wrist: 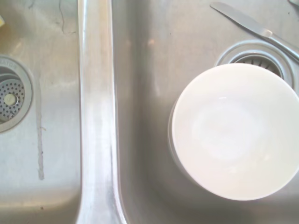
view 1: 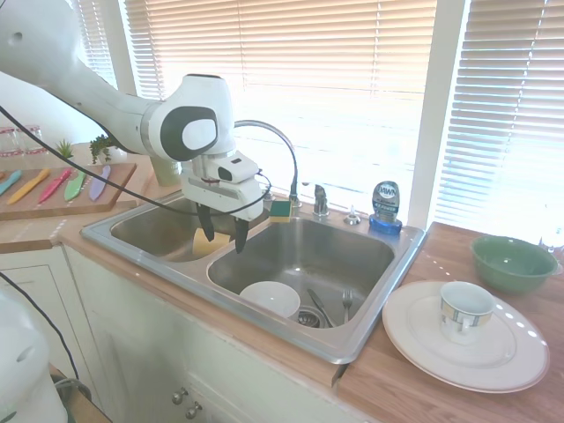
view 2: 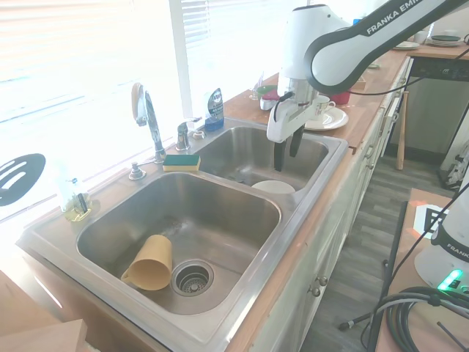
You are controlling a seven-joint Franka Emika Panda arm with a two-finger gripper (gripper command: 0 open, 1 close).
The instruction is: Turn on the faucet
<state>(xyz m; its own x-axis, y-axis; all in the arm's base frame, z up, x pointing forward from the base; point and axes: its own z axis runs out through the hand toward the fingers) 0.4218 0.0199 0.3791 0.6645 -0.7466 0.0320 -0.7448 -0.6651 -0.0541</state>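
I have the gripper (view 1: pixel 223 235) hanging over the divider of the double sink (view 1: pixel 370 339), its two dark fingers pointing down and spread apart with nothing between them. The faucet (view 1: pixel 280 145) stands well behind it on the back ledge by the window, its thin chrome gooseneck arching up and over toward the arm; the short chrome lever handle (view 1: pixel 321 199) sits on its small round base just beside the spout, on the side toward the dish-soap bottle (view 1: pixel 386 205). Nothing of the gripper touches either part.

Counting what I can see: two stainless basins, each with one round drain. One white bowl (wrist: pixel 236 130), smooth and round, lies in the basin under the gripper's far side, next to one knife (wrist: pixel 254 25) and one fork (view 1: pixel 346 303). One tan plastic cup (view 2: pixel 149 262) lies on its side in the other basin, beside the drain. One green-and-yellow sponge (view 2: pixel 181 161) rests on the ledge at the foot of the spout. One blue soap bottle stands further along the ledge.

On the wooden counter I count one large white plate (view 1: pixel 465 339) carrying one patterned mug (view 1: pixel 464 308), and one glossy green bowl (view 1: pixel 514 262) just behind it. The steel of the sink is brushed and streaked
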